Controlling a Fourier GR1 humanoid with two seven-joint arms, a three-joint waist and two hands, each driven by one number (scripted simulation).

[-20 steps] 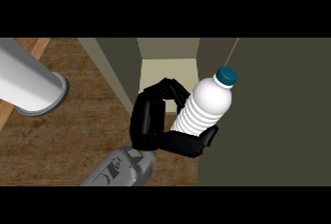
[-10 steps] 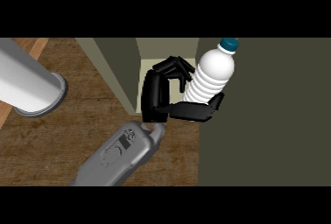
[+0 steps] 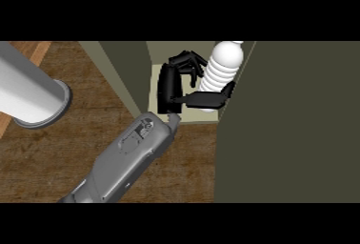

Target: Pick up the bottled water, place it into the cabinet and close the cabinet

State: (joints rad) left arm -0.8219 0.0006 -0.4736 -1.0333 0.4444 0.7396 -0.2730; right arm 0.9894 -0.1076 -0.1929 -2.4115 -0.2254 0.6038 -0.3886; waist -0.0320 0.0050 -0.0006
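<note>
Head view: one grey forearm [image 3: 130, 157] comes in from the lower edge and runs up and to the right, ending in a black robot hand [image 3: 175, 88]. Which arm it is cannot be told from this view alone; it enters left of centre. The robot hand is curled round the bottle [image 3: 219, 71]: its thumb [image 3: 204, 99] crosses the bottle's lower part from the left, and its fingers [image 3: 186, 64] bend toward the ribbed body higher up. The bottle is white, stands roughly upright, and sits just right of the palm, with a visible gap between them. Its top reaches the upper edge of the scene, so the cap does not show.

Bottle and robot hand both lie inside the cabinet [image 3: 165, 114] opening, over its pale shelf floor. The dark cabinet door [image 3: 288, 124] fills the right side, and the bottle is close against its edge. A large grey cylinder [image 3: 28, 95] lies at the left over the wooden bench [image 3: 77, 138], well apart from the robot hand.
</note>
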